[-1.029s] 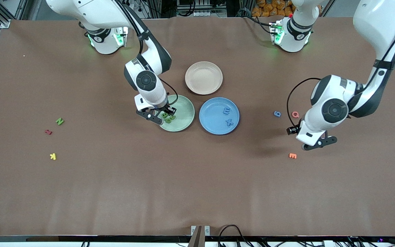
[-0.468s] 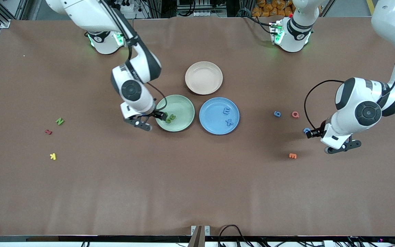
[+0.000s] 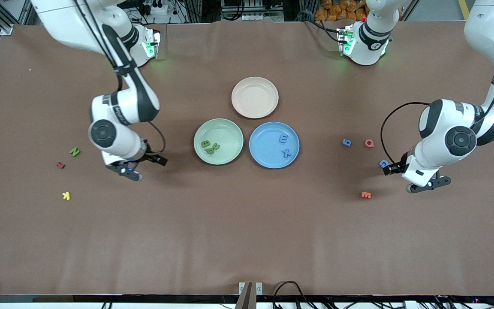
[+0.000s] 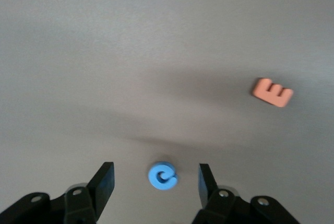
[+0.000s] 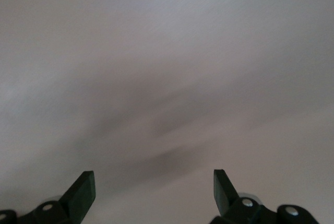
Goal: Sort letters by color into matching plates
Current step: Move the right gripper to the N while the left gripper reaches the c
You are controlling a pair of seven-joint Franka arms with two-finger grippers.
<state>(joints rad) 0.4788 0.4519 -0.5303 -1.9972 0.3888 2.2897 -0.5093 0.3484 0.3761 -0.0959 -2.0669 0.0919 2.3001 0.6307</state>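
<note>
Two robot arms work over a brown worktop point(image 3: 247, 231). The right hand point(image 3: 144, 168) hangs at centre left of the frame with its fingers spread wide and empty. The left hand point(image 4: 156, 185), at centre right, hovers with fingers parted either side of a blue letter C point(image 4: 163, 176) lying on the worktop — not gripping it. Mid-frame, the green plate point(image 3: 230, 128) holds three green letters point(image 3: 210, 147), the blue plate point(image 3: 264, 150) two blue ones point(image 3: 285, 144). A green N point(image 3: 74, 151) lies at far left, a blue 6 point(image 3: 347, 142) between the blue plate and the left hand.
</note>
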